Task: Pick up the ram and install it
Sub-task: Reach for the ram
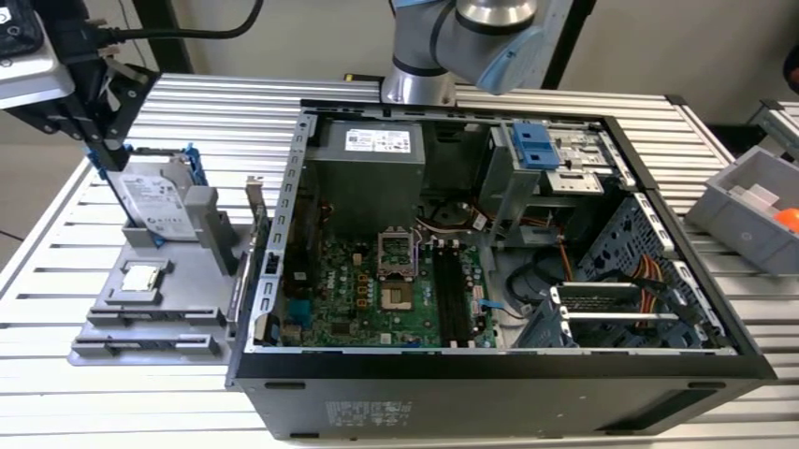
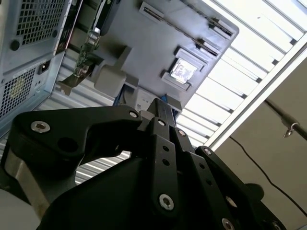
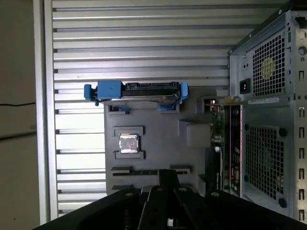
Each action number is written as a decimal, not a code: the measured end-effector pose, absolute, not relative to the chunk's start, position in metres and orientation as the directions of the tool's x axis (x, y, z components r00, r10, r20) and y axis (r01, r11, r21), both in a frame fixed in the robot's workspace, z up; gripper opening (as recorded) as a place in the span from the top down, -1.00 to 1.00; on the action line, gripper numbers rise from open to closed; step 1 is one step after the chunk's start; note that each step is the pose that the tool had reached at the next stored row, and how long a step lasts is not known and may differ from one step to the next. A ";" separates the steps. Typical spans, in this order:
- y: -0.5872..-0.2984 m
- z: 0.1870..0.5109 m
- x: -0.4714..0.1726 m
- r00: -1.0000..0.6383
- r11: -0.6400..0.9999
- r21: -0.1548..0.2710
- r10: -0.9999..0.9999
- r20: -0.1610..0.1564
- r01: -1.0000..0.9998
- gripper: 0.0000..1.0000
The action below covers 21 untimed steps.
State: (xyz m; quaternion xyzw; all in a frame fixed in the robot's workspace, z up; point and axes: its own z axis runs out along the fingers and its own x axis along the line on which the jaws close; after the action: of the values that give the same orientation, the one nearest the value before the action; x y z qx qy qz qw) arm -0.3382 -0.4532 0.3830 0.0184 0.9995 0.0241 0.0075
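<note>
One computer case [image 1: 500,393], one hard drive [image 1: 156,201], one processor [image 1: 141,278].

1. The ram [image 3: 148,171] shows as a thin, dark, straight strip, seen edge-on in the first wrist view.
2. It stands on its long edge in a slot of the grey holder [image 3: 158,139], level, with a raised grey end piece at each end.
3. In the exterior view it sits at about 8 o'clock from the picture's middle and at 6 o'clock from the processor chip [image 1: 140,279].

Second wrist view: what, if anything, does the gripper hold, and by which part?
Nothing. The gripper is shut empty, its fingers meeting with nothing between them, over the grey tray.
</note>
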 end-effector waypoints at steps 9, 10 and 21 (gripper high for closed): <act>-0.456 0.382 -0.338 -0.999 0.998 0.048 0.034 -0.013 0.033 1.00; -0.456 0.382 -0.338 -0.999 0.998 0.048 0.033 -0.013 0.033 1.00; -0.462 0.380 -0.338 -0.999 0.998 0.048 0.029 -0.013 0.029 1.00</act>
State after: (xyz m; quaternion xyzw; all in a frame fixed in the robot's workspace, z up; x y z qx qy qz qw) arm -0.3383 -0.4618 0.3802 0.0145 0.9996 0.0241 0.0068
